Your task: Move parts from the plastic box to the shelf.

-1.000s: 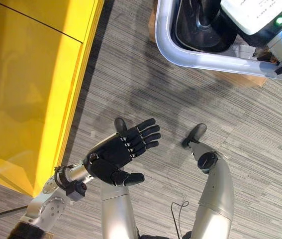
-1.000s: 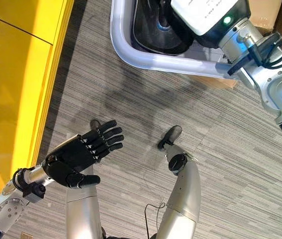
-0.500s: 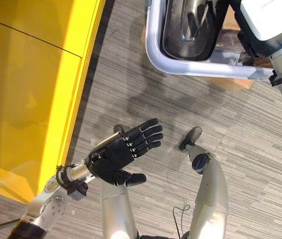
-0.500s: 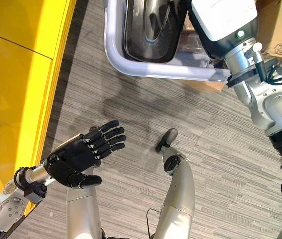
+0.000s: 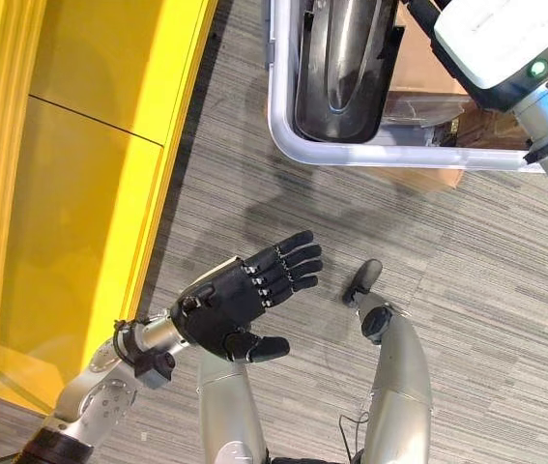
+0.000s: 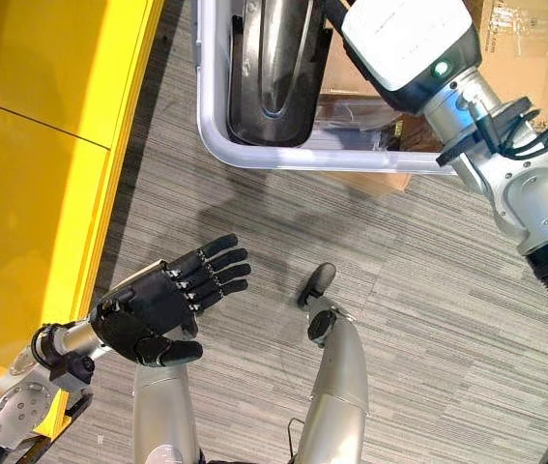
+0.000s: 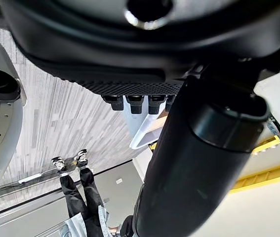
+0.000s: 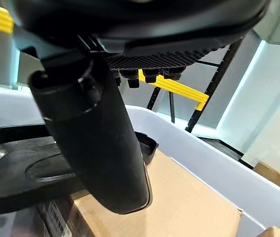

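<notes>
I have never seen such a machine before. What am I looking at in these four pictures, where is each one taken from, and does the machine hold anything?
This is a humanoid robot with two arms and dark hands. Two pictures come from a camera pair on its head, looking down at the grey carpet floor. The other two come from small cameras on its wrists, looking along each hand from very close.

In the head views the left hand hangs over the carpet, palm up, fingers straight, holding nothing. Beside it stands a yellow shelf. Ahead is a pale plastic box with a long black part lying inside.

The right hand is seen in its wrist view above the box, near the black part and a piece of cardboard. Its fingers look straight and nothing is in it.

A person stands in the background of the left wrist view.
</notes>
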{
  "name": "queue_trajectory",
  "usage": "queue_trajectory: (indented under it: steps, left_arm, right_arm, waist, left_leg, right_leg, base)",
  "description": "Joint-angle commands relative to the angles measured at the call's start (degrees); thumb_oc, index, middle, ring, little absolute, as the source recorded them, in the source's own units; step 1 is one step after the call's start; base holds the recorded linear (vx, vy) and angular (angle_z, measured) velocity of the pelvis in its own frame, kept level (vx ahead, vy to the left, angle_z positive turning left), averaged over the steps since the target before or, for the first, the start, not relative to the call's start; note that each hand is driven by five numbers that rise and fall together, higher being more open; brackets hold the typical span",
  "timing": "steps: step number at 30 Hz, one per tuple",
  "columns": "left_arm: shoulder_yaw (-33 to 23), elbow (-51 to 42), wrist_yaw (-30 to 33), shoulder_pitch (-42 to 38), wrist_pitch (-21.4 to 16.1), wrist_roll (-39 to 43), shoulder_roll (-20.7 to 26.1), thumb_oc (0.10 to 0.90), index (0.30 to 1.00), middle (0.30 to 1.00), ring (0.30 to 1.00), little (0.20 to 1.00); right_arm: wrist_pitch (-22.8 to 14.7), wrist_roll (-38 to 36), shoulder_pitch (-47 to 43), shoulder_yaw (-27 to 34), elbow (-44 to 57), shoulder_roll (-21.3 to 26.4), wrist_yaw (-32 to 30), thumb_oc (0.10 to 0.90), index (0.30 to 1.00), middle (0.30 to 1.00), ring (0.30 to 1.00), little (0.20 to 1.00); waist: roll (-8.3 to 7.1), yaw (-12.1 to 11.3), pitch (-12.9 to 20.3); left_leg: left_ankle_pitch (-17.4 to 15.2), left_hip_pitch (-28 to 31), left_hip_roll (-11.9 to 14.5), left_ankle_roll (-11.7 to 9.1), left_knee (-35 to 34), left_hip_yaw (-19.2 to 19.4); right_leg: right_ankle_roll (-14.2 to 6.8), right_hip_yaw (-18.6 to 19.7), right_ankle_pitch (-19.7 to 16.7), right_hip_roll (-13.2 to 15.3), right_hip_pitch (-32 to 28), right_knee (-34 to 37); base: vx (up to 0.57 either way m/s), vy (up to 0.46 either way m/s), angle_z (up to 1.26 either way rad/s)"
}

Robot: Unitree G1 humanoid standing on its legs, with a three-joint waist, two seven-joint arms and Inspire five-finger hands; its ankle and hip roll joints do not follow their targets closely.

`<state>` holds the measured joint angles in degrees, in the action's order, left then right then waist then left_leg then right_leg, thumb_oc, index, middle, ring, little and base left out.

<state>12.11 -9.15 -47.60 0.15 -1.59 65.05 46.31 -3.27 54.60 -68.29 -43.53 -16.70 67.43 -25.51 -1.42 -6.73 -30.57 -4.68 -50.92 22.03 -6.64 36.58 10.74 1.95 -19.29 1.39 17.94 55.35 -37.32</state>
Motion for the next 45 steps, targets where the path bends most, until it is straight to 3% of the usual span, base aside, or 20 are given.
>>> queue_trajectory:
  steps: [1, 10, 16, 18, 20, 23, 27, 34, 38, 45]
  left_arm:
    - [2.06, -7.43, -1.99, 0.25, -1.23, 3.48, -0.78, 0.900, 1.000, 1.000, 1.000, 1.000]
    - [3.53, -5.74, -1.56, -1.53, -1.52, 3.15, -0.63, 0.900, 1.000, 1.000, 1.000, 1.000]
    - [3.30, -5.55, -2.22, -2.74, -0.01, 4.77, -0.25, 0.900, 1.000, 1.000, 1.000, 1.000]
    - [3.59, -5.24, -3.61, -3.08, 0.76, 4.49, -0.27, 0.900, 1.000, 1.000, 1.000, 1.000]
    - [3.73, -5.80, -4.65, -3.46, 2.45, 4.10, -0.30, 0.900, 1.000, 1.000, 1.000, 1.000]
    - [4.29, -5.96, -4.85, -3.66, 2.32, 4.36, -0.52, 0.900, 1.000, 1.000, 1.000, 1.000]
    - [4.72, -6.64, -3.55, -4.03, 3.13, 4.36, -1.00, 0.900, 1.000, 1.000, 1.000, 1.000]
    - [5.43, -6.53, -2.44, -4.49, 3.58, 3.97, -1.89, 0.900, 1.000, 1.000, 1.000, 1.000]
    - [5.08, -7.20, -0.71, -6.25, 5.57, 5.53, -1.42, 0.900, 1.000, 1.000, 1.000, 1.000]
    - [4.32, -7.28, 0.28, -7.18, 6.98, 6.41, -0.46, 0.900, 1.000, 1.000, 1.000, 1.000]
  right_arm:
    - [3.28, 0.86, -8.88, -1.64, 0.28, 3.64, -1.40, 0.900, 1.000, 1.000, 1.000, 1.000]
    - [4.43, 3.59, -11.62, -6.01, -1.42, 2.16, -1.12, 0.900, 1.000, 1.000, 1.000, 1.000]
    - [5.73, 5.53, -10.73, -5.41, 0.17, 2.11, -0.25, 0.900, 1.000, 1.000, 1.000, 1.000]
    - [6.14, 3.77, -9.20, -3.91, 0.94, 1.91, -2.72, 0.900, 1.000, 1.000, 1.000, 1.000]
    - [5.77, 6.66, -7.62, -2.25, 3.59, 2.18, -1.41, 0.900, 1.000, 1.000, 1.000, 1.000]
    - [4.69, 8.01, -7.55, -2.13, 4.65, 2.47, -2.92, 0.900, 1.000, 1.000, 1.000, 1.000]
    - [4.08, 10.49, -7.53, -0.88, 9.00, 2.70, -0.29, 0.900, 1.000, 1.000, 1.000, 1.000]
    - [3.94, 8.70, -5.33, 1.73, 13.89, 2.32, 2.69, 0.900, 1.000, 1.000, 1.000, 1.000]
    - [3.43, 3.74, -3.74, 3.78, 13.70, 1.49, 0.52, 0.900, 1.000, 1.000, 1.000, 1.000]
    - [4.06, 2.17, -2.77, 5.00, 12.25, 1.69, -1.86, 0.900, 1.000, 1.000, 1.000, 1.000]
  waist:
    - [1.24, -1.12, 0.78]
    - [1.13, -1.08, 0.78]
    - [1.11, -0.49, 0.78]
    - [0.85, -0.14, 0.78]
    - [0.34, 0.21, 0.78]
    - [-0.28, 0.39, 0.78]
    - [-0.82, 0.89, 0.78]
    - [-1.12, 1.39, 0.78]
    - [-1.29, 1.54, 0.78]
    - [-1.55, 1.49, 0.78]
  left_leg:
    - [6.39, 0.70, 4.70, -3.65, -10.97, -5.54]
    - [6.27, -3.45, 4.50, -3.67, -9.47, -6.44]
    - [5.88, -6.73, 4.19, -3.73, -7.91, -7.30]
    - [5.73, -7.83, 4.26, -3.76, -7.38, -7.51]
    - [5.50, -8.64, 4.20, -3.83, -6.78, -7.81]
    - [5.07, -9.27, 4.33, -3.62, -6.16, -8.19]
    - [4.48, -10.15, 4.26, -3.47, -5.13, -8.42]
    - [4.11, -12.69, 4.29, -3.51, -3.59, -9.09]
    - [3.34, -14.87, 3.92, -3.37, -1.67, -9.79]
    - [2.53, -18.09, 3.37, -3.22, 0.36, -11.19]
  right_leg:
    - [-6.88, -1.01, 6.92, 1.18, -3.83, -3.70]
    - [-6.66, -1.84, 6.43, 1.06, -0.71, -3.85]
    - [-6.57, -1.52, 5.98, 0.94, 2.27, -4.19]
    - [-6.64, -1.72, 5.68, 0.89, 3.35, -4.36]
    - [-6.79, -1.98, 5.42, 0.81, 4.11, -4.32]
    - [-6.85, -2.23, 5.23, 0.67, 4.56, -4.16]
    - [-6.93, -2.12, 5.11, 0.56, 5.49, -4.46]
    - [-7.15, -1.96, 4.98, 0.56, 7.85, -5.11]
    - [-7.26, -2.00, 4.96, 0.74, 9.57, -5.91]
    - [-7.60, -2.09, 4.41, 1.18, 12.14, -6.48]
  base:
    - [0.03, -0.070, 0.02]
    - [0.03, -0.037, 0.04]
    - [0.02, -0.020, 0.00]
    - [0.03, -0.074, 0.01]
    - [0.02, -0.068, 0.02]
    - [0.00, -0.017, 0.01]
    - [0.00, 0.000, 0.00]
    - [0.00, -0.005, 0.00]
    - [0.01, -0.021, 0.01]
    - [0.01, -0.034, 0.01]
